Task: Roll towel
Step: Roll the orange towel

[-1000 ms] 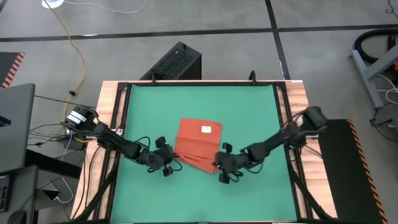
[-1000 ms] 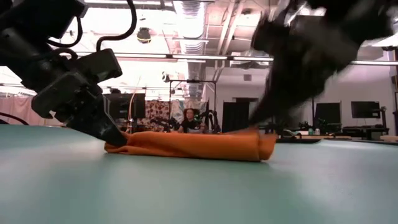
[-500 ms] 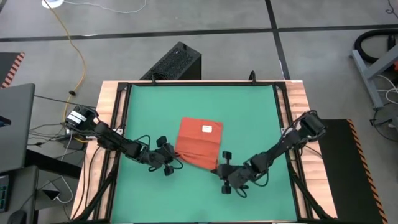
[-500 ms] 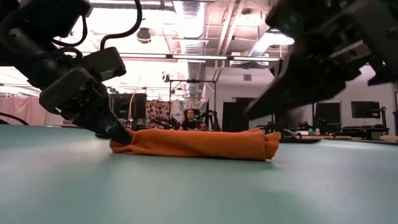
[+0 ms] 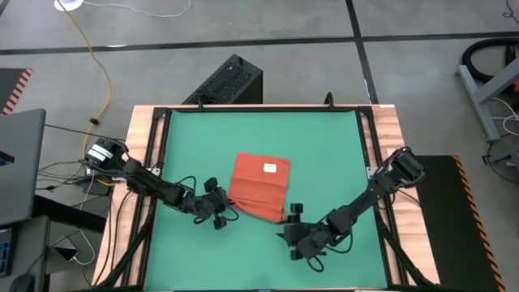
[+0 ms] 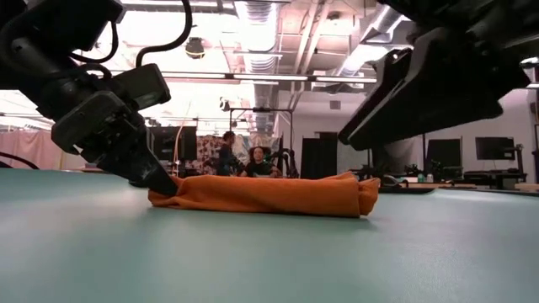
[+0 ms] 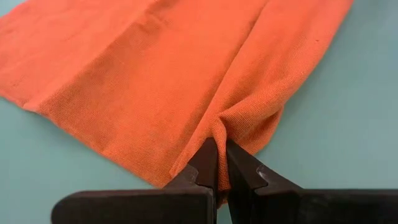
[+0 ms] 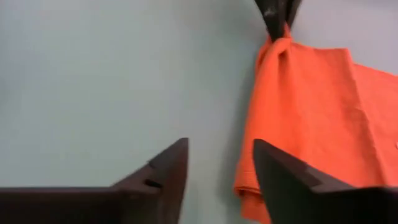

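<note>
The orange-red towel [image 5: 259,185] lies on the green mat [image 5: 324,146], white tag [image 5: 269,168] up, its near part folded over in a thick band [image 6: 261,194]. My left gripper [image 5: 229,212] is shut on the towel's near left corner. My right gripper [image 5: 285,235] stands open off the towel's near right corner, raised above the mat [image 6: 421,84]. In the right wrist view its fingers [image 8: 168,168] are apart with only bare mat between them, and the towel [image 8: 305,112] lies beside them. My left gripper pinches a puckered fold [image 7: 219,132] at the near left corner of the towel between its two fingertips. The fingers slant down from the table's left side [image 6: 156,177]. The towel rests on the mat, with its cloth gathered up toward the fingertips.
A black frame [image 5: 389,122] borders the mat. A black box [image 5: 231,81] stands beyond the far edge. Bare mat lies on all sides of the towel. People [image 6: 227,156] show far off in the room behind.
My right gripper has let go of the towel's near right end, opened, and drawn back toward the table's near edge and up. The towel stays folded on the mat, and its right end has settled a little.
</note>
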`<state>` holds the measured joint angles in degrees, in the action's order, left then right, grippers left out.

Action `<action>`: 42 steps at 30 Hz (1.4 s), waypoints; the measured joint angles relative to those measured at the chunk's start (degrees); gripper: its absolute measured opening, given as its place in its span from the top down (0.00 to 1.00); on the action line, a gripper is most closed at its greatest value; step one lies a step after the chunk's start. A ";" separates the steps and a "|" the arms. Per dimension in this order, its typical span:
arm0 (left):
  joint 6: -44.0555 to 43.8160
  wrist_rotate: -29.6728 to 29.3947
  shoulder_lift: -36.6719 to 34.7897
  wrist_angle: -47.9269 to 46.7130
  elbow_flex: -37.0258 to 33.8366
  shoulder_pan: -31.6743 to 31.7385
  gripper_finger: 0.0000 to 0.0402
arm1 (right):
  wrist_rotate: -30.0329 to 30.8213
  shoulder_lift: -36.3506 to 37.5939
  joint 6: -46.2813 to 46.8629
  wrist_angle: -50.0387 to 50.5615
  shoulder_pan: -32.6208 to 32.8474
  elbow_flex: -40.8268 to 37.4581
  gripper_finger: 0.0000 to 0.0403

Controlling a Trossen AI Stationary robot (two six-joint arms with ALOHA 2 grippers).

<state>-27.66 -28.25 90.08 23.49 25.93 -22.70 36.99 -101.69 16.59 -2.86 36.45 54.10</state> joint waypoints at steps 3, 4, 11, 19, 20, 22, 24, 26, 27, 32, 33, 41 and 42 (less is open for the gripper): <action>-0.01 0.00 0.00 -0.02 0.00 0.00 1.00 | 1.75 -0.61 0.27 -0.37 -0.19 0.00 0.41; -0.02 0.03 0.00 0.00 0.00 0.00 1.00 | 2.30 -0.84 0.15 -0.10 -0.18 0.00 0.39; -0.02 0.98 0.00 -0.02 0.06 0.00 1.00 | 3.94 -6.65 -0.14 0.16 -1.38 -0.02 0.37; 0.04 1.40 0.00 -0.22 0.07 0.00 1.00 | 6.95 -7.41 0.97 1.98 -2.16 0.00 0.37; 0.06 1.39 0.00 -0.26 0.07 0.00 1.00 | 6.94 -7.47 1.40 2.37 -2.24 0.00 0.37; 0.05 1.40 0.00 -0.38 0.07 0.00 1.00 | 6.87 -8.18 2.73 2.66 -2.68 0.05 0.39; 0.04 1.42 0.00 -0.40 0.07 0.00 1.00 | 6.77 -8.28 3.45 2.92 -2.80 0.05 0.43; 0.02 1.44 0.00 -0.42 0.07 0.00 1.00 | 6.98 -8.66 5.10 3.03 -2.84 0.09 0.49; 0.04 1.44 0.00 -0.40 0.07 0.00 1.00 | 7.14 -8.68 5.40 3.27 -2.73 0.11 0.53; 0.02 2.87 0.00 0.46 0.07 0.00 1.00 | 6.90 -8.68 8.96 5.03 -2.80 0.11 0.77; 0.03 3.29 0.00 0.45 0.19 0.00 1.00 | 7.12 -8.68 9.95 5.55 -2.80 0.11 0.82; 0.43 7.21 -0.04 0.37 1.71 0.00 1.00 | 3.13 -7.90 12.27 10.55 -2.97 3.11 0.95; 0.42 7.53 -0.05 0.43 1.84 0.00 1.00 | 2.34 -7.40 13.04 12.35 -2.97 3.86 0.94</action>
<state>-27.24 -20.72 90.03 23.92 27.77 -22.70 39.33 -109.09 29.63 9.50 33.47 57.97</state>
